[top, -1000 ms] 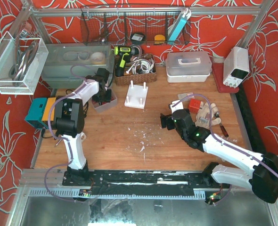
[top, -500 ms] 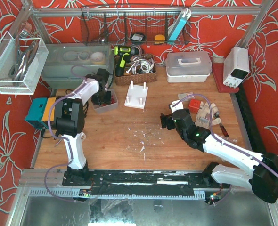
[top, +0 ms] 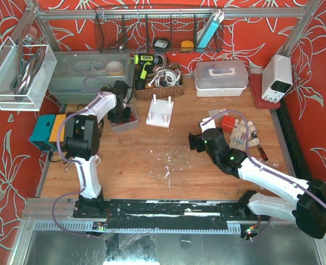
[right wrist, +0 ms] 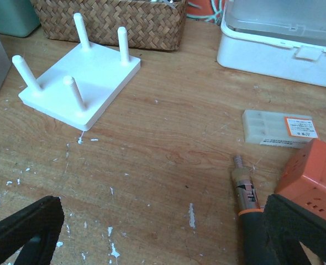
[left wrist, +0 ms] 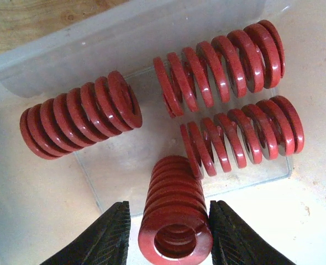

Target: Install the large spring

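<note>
Spring sits between the left hand's fingers.

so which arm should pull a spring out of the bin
left: the left hand straddles a spring in the bin; the right hand hangs open over the table, away from it

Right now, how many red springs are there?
4 in the tray: one spring end-on between the left end effector's fingers, one lying left, two lying right. Others may be hidden.
</note>
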{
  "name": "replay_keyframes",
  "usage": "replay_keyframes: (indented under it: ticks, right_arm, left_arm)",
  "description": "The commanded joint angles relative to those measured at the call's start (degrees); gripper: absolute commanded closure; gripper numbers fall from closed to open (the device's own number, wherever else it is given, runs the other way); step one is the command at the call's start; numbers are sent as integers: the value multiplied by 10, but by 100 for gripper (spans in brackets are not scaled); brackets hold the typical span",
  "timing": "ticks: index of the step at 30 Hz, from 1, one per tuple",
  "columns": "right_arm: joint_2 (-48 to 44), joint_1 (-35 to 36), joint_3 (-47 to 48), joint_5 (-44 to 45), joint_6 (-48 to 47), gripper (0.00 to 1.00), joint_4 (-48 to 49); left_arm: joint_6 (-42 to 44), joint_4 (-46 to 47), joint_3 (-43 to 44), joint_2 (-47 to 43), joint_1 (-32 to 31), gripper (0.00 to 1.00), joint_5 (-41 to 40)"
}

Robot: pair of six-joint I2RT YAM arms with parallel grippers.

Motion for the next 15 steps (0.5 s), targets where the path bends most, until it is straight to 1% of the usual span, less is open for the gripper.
replay_keyframes:
  ticks: [1, 4, 7, 9, 12, 15]
  right_arm:
    - [-9, 4, -4, 14, -6, 1, -6]
    - [-12, 4, -4, 14, -6, 1, -6]
    - [-13, 4, -6, 16, -6, 1, -7]
    - [-15, 4, -5, 17, -6, 1, -7]
    - [-14, 4, -6, 16, -6, 1, -6]
    - [-14, 3, -5, 16, -6, 1, -7]
  left_arm:
    - [2, -39, 6, 22, -1, 57, 14]
    - [0, -32, -1, 26, 0, 58, 16]
    - [-1, -26, -7, 25, -1, 63, 17]
    - [0, -26, -7, 21, 0, 67, 14]
    - [0, -35, 3, 10, -1, 77, 3]
    - [-1, -46, 18, -2, -1, 82, -6]
